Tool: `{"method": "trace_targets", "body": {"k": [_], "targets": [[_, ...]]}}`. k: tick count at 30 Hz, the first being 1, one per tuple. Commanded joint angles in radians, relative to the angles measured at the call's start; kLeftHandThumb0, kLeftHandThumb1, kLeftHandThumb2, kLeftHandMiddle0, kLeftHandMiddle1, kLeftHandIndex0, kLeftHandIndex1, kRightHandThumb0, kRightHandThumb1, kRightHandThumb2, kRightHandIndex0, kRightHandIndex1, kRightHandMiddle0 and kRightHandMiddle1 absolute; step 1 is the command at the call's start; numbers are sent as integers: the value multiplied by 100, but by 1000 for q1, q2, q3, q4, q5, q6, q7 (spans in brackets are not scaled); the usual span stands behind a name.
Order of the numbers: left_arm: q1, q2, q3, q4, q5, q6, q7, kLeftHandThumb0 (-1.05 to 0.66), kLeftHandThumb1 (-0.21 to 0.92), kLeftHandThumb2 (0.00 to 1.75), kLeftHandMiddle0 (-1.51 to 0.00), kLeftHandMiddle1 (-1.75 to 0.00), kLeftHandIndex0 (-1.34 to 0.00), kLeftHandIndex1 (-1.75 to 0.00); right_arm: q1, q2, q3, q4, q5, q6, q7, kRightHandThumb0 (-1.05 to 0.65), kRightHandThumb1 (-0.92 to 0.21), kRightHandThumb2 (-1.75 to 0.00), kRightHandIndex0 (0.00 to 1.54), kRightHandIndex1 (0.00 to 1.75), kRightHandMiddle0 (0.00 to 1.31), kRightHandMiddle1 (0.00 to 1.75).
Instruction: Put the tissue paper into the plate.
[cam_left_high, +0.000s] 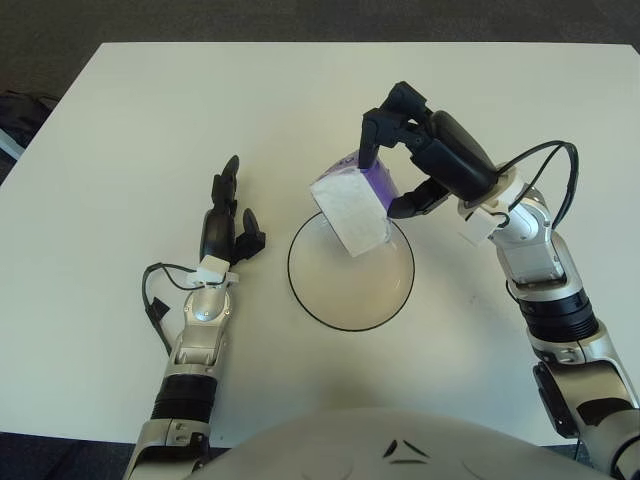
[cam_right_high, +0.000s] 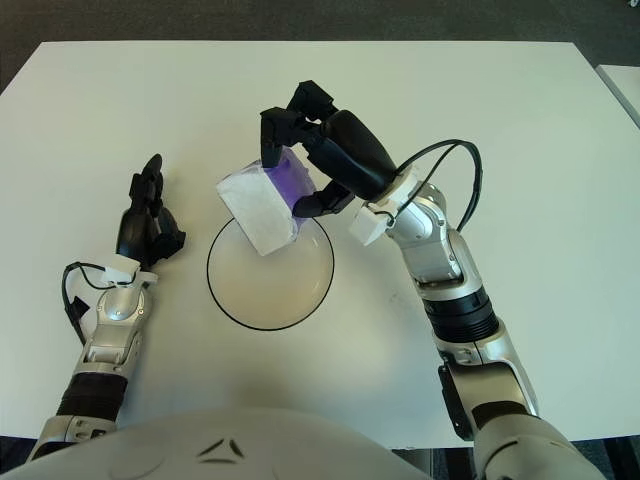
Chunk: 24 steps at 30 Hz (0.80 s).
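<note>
My right hand (cam_left_high: 400, 150) is raised on a bent arm that reaches in from the lower right toward the middle of the view — wrist cocked, dark fingers (cam_left_high: 385, 118) curled downward from above with the thumb closing in from below, so the hand is clamped on what it carries. My left hand (cam_left_high: 228, 222) shows on the left with its forearm running straight up from the bottom edge — one finger points away from me and the other two are loosely spread, gripping nothing.
</note>
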Motion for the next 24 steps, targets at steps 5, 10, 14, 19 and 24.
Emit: {"method": "trace_targets", "body": {"k": [5, 10, 14, 19, 24], "targets": [[83, 4, -1, 143, 11, 48, -9, -86, 92, 101, -8, 0, 0, -26, 15, -28, -5, -47, 14, 34, 55, 0, 3, -165, 93, 156, 64, 175], [82, 7, -3, 140, 17, 51, -5, -86, 92, 101, -8, 0, 0, -26, 31, -38, 3, -55, 37, 38, 89, 0, 0, -163, 90, 160, 62, 175], [79, 7, -3, 143, 23, 49, 3, -86, 92, 102, -8, 0, 0, -27, 35, -37, 6, -51, 41, 26, 103, 0, -1, -163, 89, 161, 61, 175], [72, 6, -2, 156, 42, 32, 28, -85, 92, 102, -10, -1, 0, -34, 41, -41, 14, -40, 43, -7, 115, 0, -2, -161, 88, 160, 61, 175], [67, 4, -1, 166, 51, 23, 39, -83, 92, 102, -13, -2, 0, -39, 49, -39, 16, -28, 31, -55, 102, 0, -3, -160, 88, 160, 60, 175]]}}
